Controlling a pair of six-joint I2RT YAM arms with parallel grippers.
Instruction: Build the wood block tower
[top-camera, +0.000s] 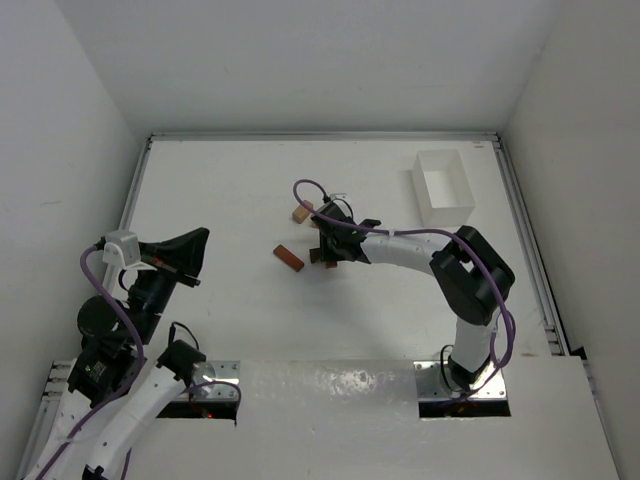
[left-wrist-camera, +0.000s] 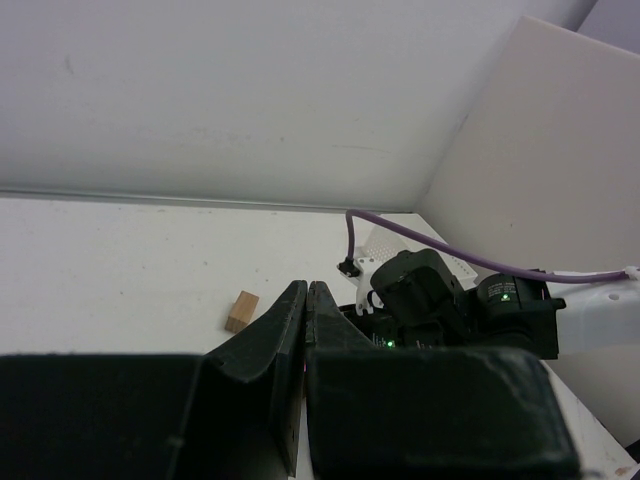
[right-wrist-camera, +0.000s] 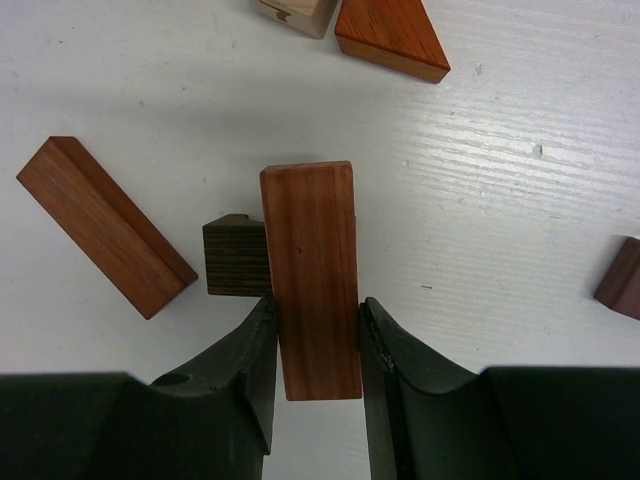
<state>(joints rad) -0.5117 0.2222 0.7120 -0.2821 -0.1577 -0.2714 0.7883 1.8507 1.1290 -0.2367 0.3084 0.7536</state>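
Observation:
In the right wrist view my right gripper (right-wrist-camera: 315, 312) is shut on a reddish-brown wooden bar (right-wrist-camera: 311, 270), which runs lengthwise between the fingers. A dark brown cube (right-wrist-camera: 237, 258) sits against the bar's left side. Another reddish-brown bar (right-wrist-camera: 105, 227) lies aslant further left, and the same bar (top-camera: 289, 257) shows in the top view, left of the right gripper (top-camera: 328, 250). A pale tan block (right-wrist-camera: 297, 12) and a reddish wedge-like piece (right-wrist-camera: 392, 35) lie beyond. My left gripper (left-wrist-camera: 306, 290) is shut and empty, hovering at the table's left (top-camera: 198, 258).
A white box (top-camera: 443, 186) stands at the back right. A tan block (top-camera: 300, 212) lies behind the right gripper; it (left-wrist-camera: 241, 311) also shows in the left wrist view. A dark reddish block (right-wrist-camera: 622, 278) sits at the right edge. White walls enclose the table.

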